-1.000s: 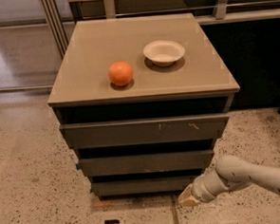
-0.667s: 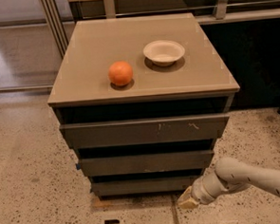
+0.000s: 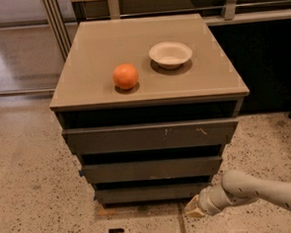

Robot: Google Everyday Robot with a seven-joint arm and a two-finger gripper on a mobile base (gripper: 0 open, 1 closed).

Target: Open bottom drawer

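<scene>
The bottom drawer is the slimmest, narrowest dark grey-brown front at the foot of the cabinet, plain and handleless. Above it sit the mid-width drawer front and the widest front with pale scratch marks. My gripper is on a white arm that comes in from the lower right. It sits low by the floor, just below and in front of the bottom drawer's right end.
An orange and a white bowl rest on the tan cabinet top. Speckled floor surrounds the cabinet. A dark counter base stands at the right, a glass partition at the back left.
</scene>
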